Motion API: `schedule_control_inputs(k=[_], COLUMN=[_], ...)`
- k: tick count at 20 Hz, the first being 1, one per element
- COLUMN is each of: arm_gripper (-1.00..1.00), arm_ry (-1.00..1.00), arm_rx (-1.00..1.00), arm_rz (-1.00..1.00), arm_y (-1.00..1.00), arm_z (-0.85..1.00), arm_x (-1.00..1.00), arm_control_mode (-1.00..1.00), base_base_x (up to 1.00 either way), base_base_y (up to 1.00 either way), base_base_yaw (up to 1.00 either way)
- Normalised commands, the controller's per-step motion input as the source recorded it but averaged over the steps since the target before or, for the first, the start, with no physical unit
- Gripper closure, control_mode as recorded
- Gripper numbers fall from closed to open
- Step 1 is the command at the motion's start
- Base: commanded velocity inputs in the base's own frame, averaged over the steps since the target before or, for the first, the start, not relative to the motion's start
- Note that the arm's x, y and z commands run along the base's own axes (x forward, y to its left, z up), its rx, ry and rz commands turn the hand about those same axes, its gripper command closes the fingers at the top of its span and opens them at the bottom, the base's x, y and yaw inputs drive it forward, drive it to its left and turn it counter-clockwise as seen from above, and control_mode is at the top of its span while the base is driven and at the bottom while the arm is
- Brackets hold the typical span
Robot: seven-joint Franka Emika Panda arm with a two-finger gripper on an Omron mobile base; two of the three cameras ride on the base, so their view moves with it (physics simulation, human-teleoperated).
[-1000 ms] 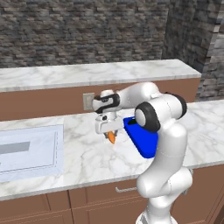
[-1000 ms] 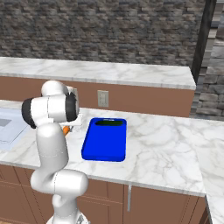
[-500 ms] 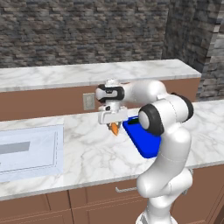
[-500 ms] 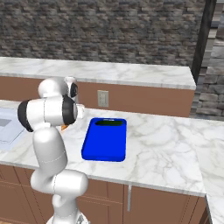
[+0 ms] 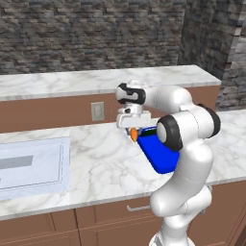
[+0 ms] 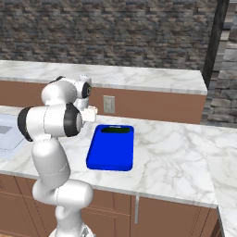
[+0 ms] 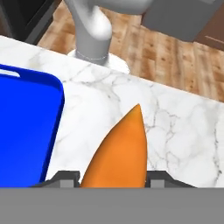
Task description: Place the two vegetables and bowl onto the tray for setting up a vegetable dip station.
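My gripper (image 5: 132,127) is shut on the orange carrot (image 5: 133,135), which hangs point down just above the counter at the left edge of the blue tray (image 5: 163,156). In the hand view the carrot (image 7: 118,151) sits between the fingertips of the gripper (image 7: 113,178), with the tray's rounded corner (image 7: 30,127) to its left. From the right base the white hand (image 6: 89,114) stands left of the tray (image 6: 111,150). A slim dark green vegetable (image 6: 114,130) lies across the tray's far end. The bowl is out of view.
A sink basin (image 5: 31,163) is set into the marble counter at the left. A wall outlet (image 5: 97,111) sits behind the gripper under a raised back counter (image 5: 96,79). Bare counter (image 6: 176,148) stretches right of the tray.
The arm has carried the carrot to the right and a little higher, from over the bare counter to the tray's left edge. The grip on it has held.
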Motion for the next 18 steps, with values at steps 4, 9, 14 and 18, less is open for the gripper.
schedule_control_inputs(k=[4, 9, 14, 18], arm_gripper=[1.0, 1.0, 1.0, 1.0], arm_ry=[0.0, 0.0, 0.0, 0.0], arm_rx=[0.0, 0.0, 0.0, 0.0], arm_rz=[-0.19, -0.19, -0.2, -0.24], arm_y=[-0.41, -0.37, -0.36, -0.23], arm_z=[0.16, 0.17, 0.11, 0.0], arm_x=[-0.06, -0.05, -0.04, 0.0], arm_control_mode=[-1.0, -1.0, -1.0, -1.0], base_base_x=[0.0, 0.0, 0.0, 0.0], base_base_y=[0.0, 0.0, 0.0, 0.0], base_base_yaw=[0.0, 0.0, 0.0, 0.0])
